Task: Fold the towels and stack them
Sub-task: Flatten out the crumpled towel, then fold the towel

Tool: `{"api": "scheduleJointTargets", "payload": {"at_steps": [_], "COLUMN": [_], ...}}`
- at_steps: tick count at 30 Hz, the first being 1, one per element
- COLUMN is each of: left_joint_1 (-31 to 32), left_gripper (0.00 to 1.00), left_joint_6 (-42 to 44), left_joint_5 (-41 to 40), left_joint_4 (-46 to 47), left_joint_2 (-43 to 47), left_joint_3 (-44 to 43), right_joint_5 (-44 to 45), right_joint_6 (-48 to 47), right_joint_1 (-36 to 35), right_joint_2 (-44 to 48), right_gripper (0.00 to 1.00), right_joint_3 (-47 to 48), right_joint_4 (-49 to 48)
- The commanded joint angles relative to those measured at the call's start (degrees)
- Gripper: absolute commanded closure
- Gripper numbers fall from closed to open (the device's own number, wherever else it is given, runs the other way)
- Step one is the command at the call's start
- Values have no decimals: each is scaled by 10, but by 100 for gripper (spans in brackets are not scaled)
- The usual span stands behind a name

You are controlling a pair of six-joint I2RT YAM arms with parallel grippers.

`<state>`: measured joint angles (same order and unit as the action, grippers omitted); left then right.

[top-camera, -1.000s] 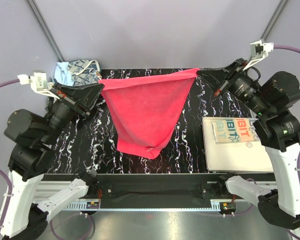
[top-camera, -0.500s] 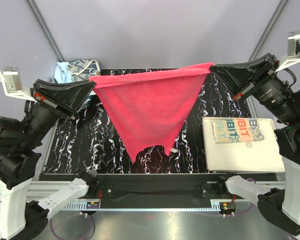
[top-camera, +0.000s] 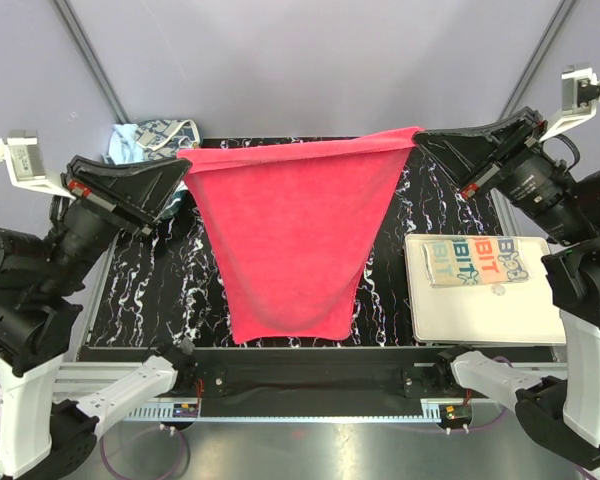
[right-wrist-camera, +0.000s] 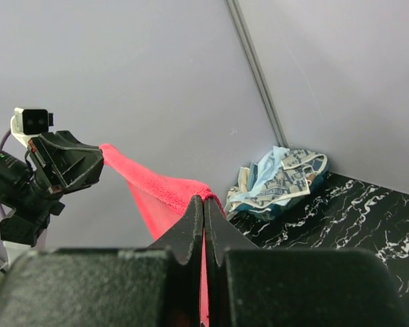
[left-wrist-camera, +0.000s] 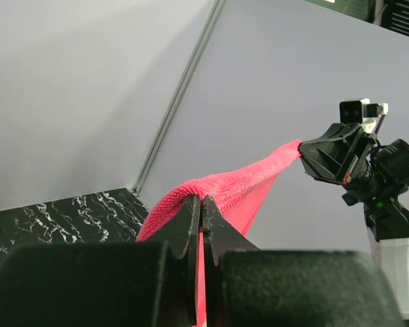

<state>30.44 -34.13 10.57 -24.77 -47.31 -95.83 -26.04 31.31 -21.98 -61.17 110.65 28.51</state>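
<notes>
A bright pink-red towel (top-camera: 292, 240) hangs spread in the air between my two grippers, its top edge taut and its lower edge loose near the table's front. My left gripper (top-camera: 183, 163) is shut on its top left corner; in the left wrist view the left gripper (left-wrist-camera: 202, 201) pinches the red edge (left-wrist-camera: 245, 184). My right gripper (top-camera: 418, 142) is shut on the top right corner, which the right wrist view (right-wrist-camera: 204, 201) also shows. A folded cream towel with coloured letters (top-camera: 475, 258) lies on the cream tray (top-camera: 490, 315). Crumpled grey monogram and light blue towels (top-camera: 152, 140) lie at the back left.
The black marbled table (top-camera: 150, 300) lies under the hanging towel. The tray sits at the right side. Grey walls with metal struts (top-camera: 85, 55) close the back. The pile also shows in the right wrist view (right-wrist-camera: 279, 180).
The arms rose and spread apart, lifting the red towel higher. Its hanging lower part has swung open from a point into a wider flat bottom edge.
</notes>
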Motion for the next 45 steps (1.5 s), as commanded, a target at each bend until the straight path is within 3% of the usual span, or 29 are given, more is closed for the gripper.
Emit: {"api": "scheduleJointTargets", "payload": {"at_steps": [1, 8, 13, 19, 23, 30, 34, 45], "left_joint_1": [-3, -23, -152, -214, -232, -260, -269, -273], "left_gripper": [100, 100, 100, 100, 100, 100, 100, 100], "left_joint_6": [15, 48, 6, 13, 17, 12, 3, -36], "left_joint_5": [-60, -104, -13, 28, 43, 55, 65, 60], "left_joint_4": [11, 39, 144, 226, 240, 246, 267, 276], "left_joint_2": [-23, -116, -224, -392, -542, -696, -739, -725], "left_joint_3": [9, 38, 101, 59, -30, -108, -109, -15], "right_joint_5": [49, 96, 86, 20, 6, 8, 7, -3], "right_joint_6": [-18, -65, -79, -53, -41, -34, -22, 2], "right_joint_1": [2, 4, 29, 97, 119, 131, 132, 130], "right_joint_2": [-6, -111, -231, -439, -593, -785, -818, -746], "right_gripper": [100, 100, 100, 100, 100, 100, 100, 100], "right_joint_3": [-29, -115, -113, -11, 117, 323, 333, 152], "right_joint_4": [-33, -81, -128, -160, -143, -87, -100, -144]}}
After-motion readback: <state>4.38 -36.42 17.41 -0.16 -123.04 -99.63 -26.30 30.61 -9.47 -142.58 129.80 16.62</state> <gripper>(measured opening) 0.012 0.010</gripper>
